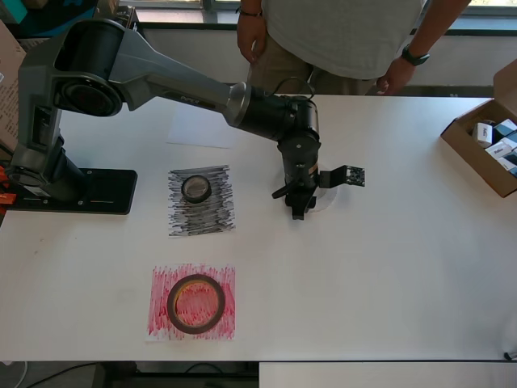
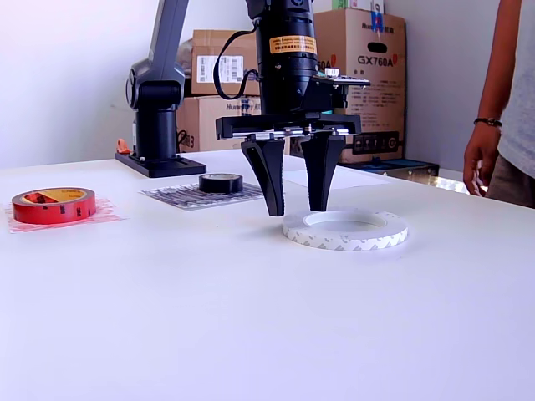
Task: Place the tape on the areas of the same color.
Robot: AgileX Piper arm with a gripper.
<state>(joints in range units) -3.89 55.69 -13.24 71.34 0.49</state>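
While the black roll point(image 1: 195, 187) and red roll point(image 1: 195, 303) already sit on their patches, the tool point(image 2: 297, 209) hangs with fingers spread, empty, straddling the near rim of the white roll point(image 2: 345, 230), mid-frame on the worktop point(image 2: 251, 317).

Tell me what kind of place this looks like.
Probably a robotics lab or workshop: a robot arm is bolted onto a white table, stacked cardboard boxes line the wall behind, and a person stands watching beside the table.
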